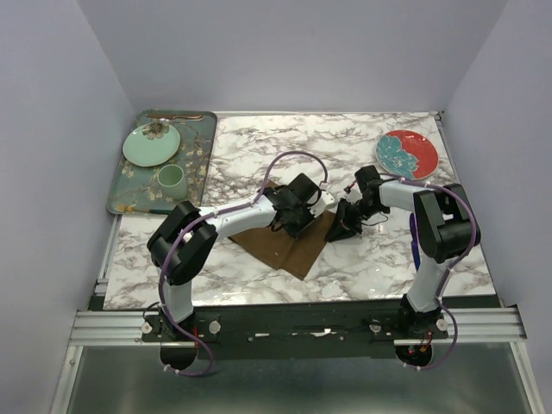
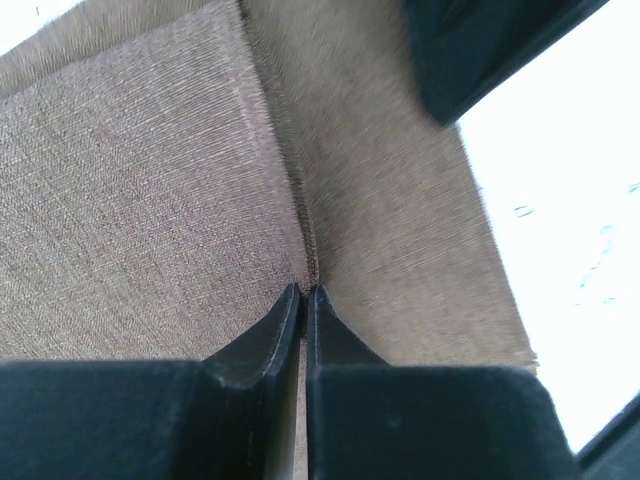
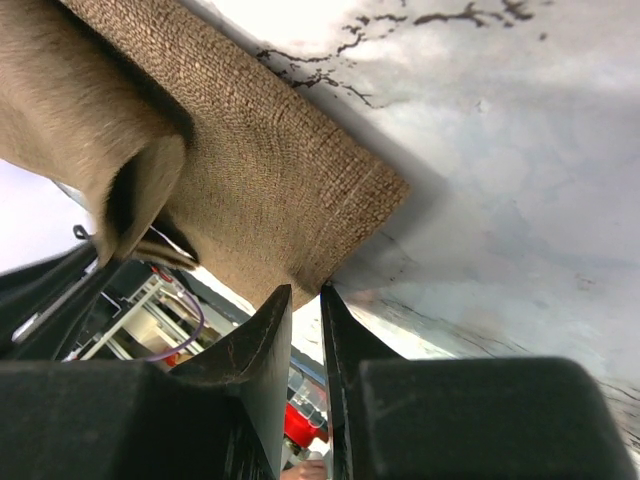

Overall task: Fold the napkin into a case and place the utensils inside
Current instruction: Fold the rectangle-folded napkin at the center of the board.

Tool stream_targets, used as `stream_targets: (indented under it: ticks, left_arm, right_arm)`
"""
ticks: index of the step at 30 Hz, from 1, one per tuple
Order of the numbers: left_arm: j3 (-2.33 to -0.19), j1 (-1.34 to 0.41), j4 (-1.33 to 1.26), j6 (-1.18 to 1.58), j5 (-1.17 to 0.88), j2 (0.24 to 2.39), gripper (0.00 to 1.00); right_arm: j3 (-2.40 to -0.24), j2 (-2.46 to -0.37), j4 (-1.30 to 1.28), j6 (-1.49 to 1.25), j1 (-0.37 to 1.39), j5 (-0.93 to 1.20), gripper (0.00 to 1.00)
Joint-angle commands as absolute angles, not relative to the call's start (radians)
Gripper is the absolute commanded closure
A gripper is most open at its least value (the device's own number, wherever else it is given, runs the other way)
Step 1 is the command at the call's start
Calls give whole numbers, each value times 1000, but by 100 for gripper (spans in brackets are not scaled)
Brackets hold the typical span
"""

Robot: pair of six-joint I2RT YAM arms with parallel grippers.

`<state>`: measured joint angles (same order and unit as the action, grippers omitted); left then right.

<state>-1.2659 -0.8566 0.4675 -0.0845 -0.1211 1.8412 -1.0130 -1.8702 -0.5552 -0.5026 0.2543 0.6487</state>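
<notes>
Black fingertips of the left gripper (image 2: 304,292) are pinched to a hairline on the hem where the upper layer of the brown napkin (image 2: 150,200) ends over the lower one; the weave fills nearly all of that wrist view, with white table showing at the right edge. The right gripper (image 3: 306,292) is clenched on a corner edge of the same napkin (image 3: 270,180), its two fingers narrowly apart with cloth between them; the corner is raised off the marble, a shadow lies under it, and further back the fabric curls into a loose loop.

From above, both arms reach inward and meet over the napkin (image 1: 285,246), which lies partly folded near the middle of the grey-veined marble table (image 1: 259,147), towards the near edge; the left gripper (image 1: 293,211) is over its far part, the right gripper (image 1: 345,226) at its right corner. A dark green floral tray (image 1: 197,155) sits at the far left, carrying a pale green plate (image 1: 151,144) and a pale green cup (image 1: 171,179); a thin copper-brown utensil (image 1: 172,115) lies along the tray's far rim. A red plate (image 1: 405,153) with a teal pattern rests at the far right, well apart from the cloth.
</notes>
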Motion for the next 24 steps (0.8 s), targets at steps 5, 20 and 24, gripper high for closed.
stream_targets:
  ticks: [5, 20, 24]
  left_arm:
    - [-1377, -857, 509, -5, -248, 1833, 92]
    - [-1413, -859, 519, 67, -311, 1913, 88]
    - [-1424, -859, 509, 81, -316, 1930, 88]
  right_arm:
    - [-1008, -1914, -552, -469, 265, 515, 74]
    - [-1009, -1901, -560, -472, 265, 506, 74]
    - [-1012, -1876, -574, -471, 265, 505, 74]
